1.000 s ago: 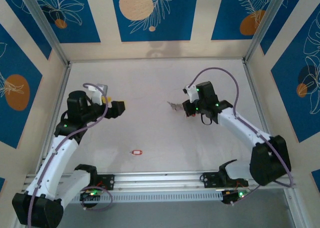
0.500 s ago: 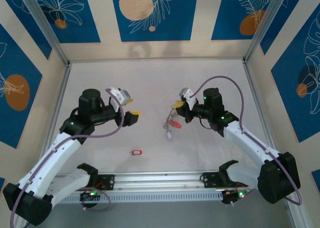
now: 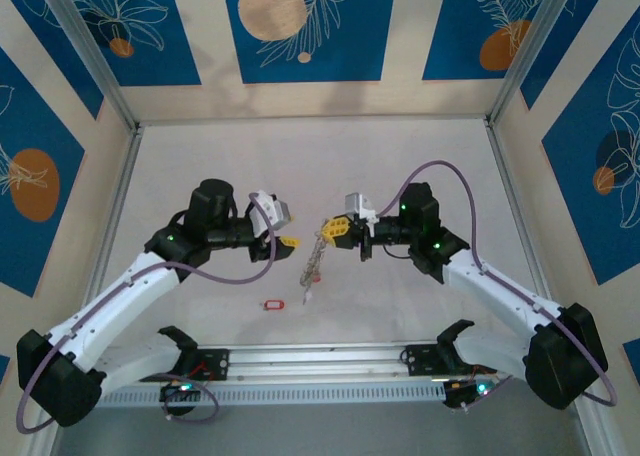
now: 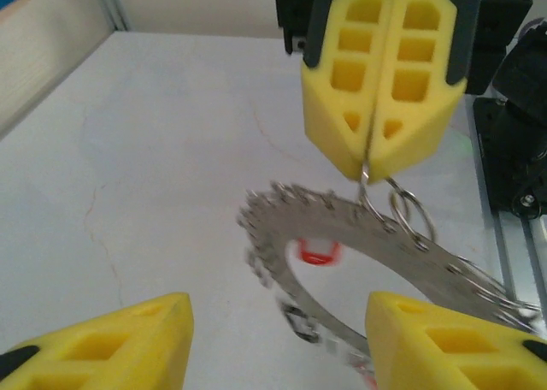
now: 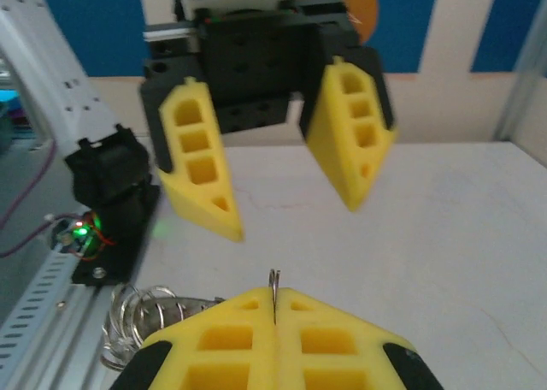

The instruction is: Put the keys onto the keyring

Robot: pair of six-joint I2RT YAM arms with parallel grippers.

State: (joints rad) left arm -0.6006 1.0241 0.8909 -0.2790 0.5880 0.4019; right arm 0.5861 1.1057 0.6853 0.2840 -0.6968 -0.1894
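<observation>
1. Two arms [image 3: 130, 286]: white with black joints, bolted at the near edge of the table [image 3: 420, 156], reaching toward each other over its middle.
2. One left gripper [image 3: 287, 242]: two yellow foam fingers [image 5: 201, 163], jaws apart with nothing between them in the right wrist view. Pointed at the right gripper, near it, not touching.
3. One right gripper [image 3: 343, 228]: two yellow foam fingers pressed flat together, clamped on a thin metal edge at the top of the keyring.
4. One keyring [image 3: 314, 261]: silvery-grey, hanging tilted below the right gripper's tips, between the two grippers in the top view. Lower end down toward the table, contact there impossible to tell. In the left wrist view, a broad band with a toothed rim, lying across the gap ahead of the left gripper's fingers, nearer the right-hand one. Touching or not, impossible to tell.
5. At least two wire loops [image 4: 408, 217]: thin, round, threaded on the band just under the right gripper's tips.
6. Small tags [image 4: 256, 236] along the band's rim: blurred, number impossible to tell.
7. One loose key [image 3: 273, 304]: red with a white window, flat on the table toward the near edge, below the keyring in the top view, apart from both grippers. Seen as a red blur through the ring's opening in the left wrist view.
</observation>
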